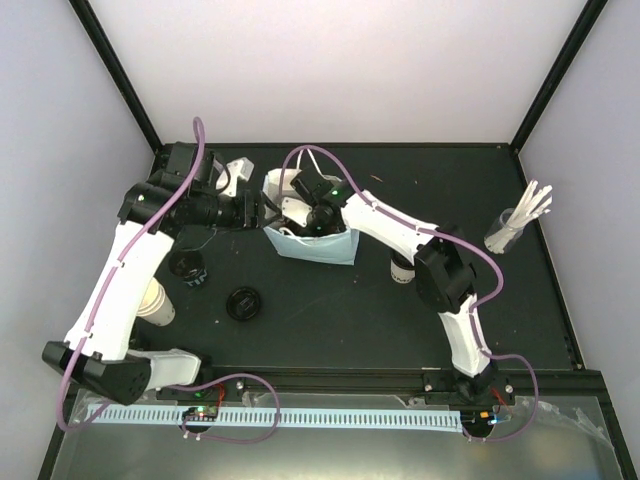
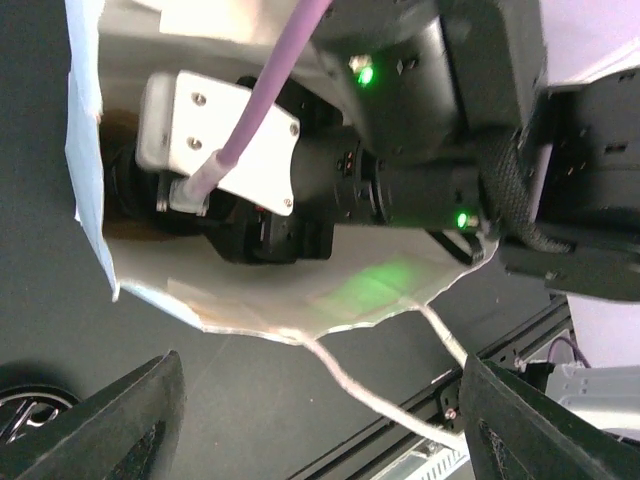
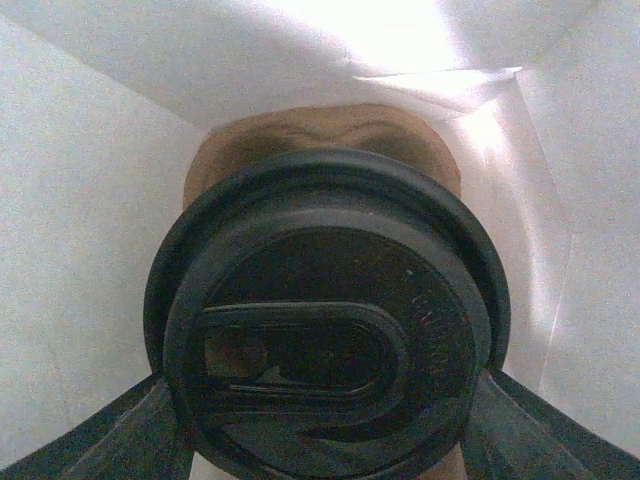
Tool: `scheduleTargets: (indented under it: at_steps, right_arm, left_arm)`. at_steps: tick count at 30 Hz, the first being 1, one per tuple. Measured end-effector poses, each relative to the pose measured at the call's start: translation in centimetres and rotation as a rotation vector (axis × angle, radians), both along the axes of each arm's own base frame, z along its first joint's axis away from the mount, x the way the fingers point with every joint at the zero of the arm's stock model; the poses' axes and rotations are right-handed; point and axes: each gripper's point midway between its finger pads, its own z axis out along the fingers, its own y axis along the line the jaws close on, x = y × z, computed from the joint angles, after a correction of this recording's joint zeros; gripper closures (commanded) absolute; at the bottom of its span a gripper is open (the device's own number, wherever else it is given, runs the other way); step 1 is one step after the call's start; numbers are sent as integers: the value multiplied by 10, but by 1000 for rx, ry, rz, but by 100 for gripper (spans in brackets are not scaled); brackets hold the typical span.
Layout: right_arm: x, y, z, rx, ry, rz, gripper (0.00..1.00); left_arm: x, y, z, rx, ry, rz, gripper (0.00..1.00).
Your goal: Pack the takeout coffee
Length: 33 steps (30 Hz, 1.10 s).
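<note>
We see the right end effector [image 3: 325, 430] down inside the light-blue paper bag [image 1: 318, 247]. Its fingers [image 3: 100, 440] grasp a lidded coffee cup [image 3: 330, 320] from either side, just under the rim of its black lid. The brown pulp cup carrier [image 3: 320, 135] shows beyond the cup, deeper in the bag, and the white bag walls press close on both flanks, leaving little room. The left end effector [image 2: 320, 400] hovers just outside the bag's open mouth, released, with nothing between its spread fingers [image 2: 125, 420]. On the dark desk [image 1: 340, 320] we find a second lidded cup [image 1: 190, 268] and a cream cup [image 1: 160, 303] close beside the left arm. A loose black lid [image 1: 245, 303] lies in open room, another cup [image 1: 402, 268] is partly hidden by the right arm, and a glass of white sticks [image 1: 512, 228] stands near the right edge.
</note>
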Motion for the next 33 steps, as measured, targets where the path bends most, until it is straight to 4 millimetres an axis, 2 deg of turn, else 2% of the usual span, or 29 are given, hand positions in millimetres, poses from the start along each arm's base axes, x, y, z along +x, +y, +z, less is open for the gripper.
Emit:
scheduleTargets:
  at_steps: [6,10,15,21,26,29,33]
  right_arm:
    - [2,0,0,4,-2,-32,56]
    - [2,1,-2,-23,-41,-65,56]
    - [0,4,-3,-67,-111,-98,55]
    - [4,10,-6,-114,-161,-116,55]
    - [11,10,-5,-98,-126,-133,55]
    - [16,8,-5,-76,-79,-142,55]
    - [21,5,-5,-49,-28,-145,55]
  left_arm:
    - [-9,4,-18,7,-1,4,23]
    - [-4,9,-28,37,-1,20,23]
    - [5,12,-29,54,-28,29,24]
    - [19,9,-36,59,-24,27,28]
    - [25,2,-48,45,18,0,29]
    - [20,0,-40,21,-12,-17,27]
    - [-1,2,-21,-26,-107,-32,25]
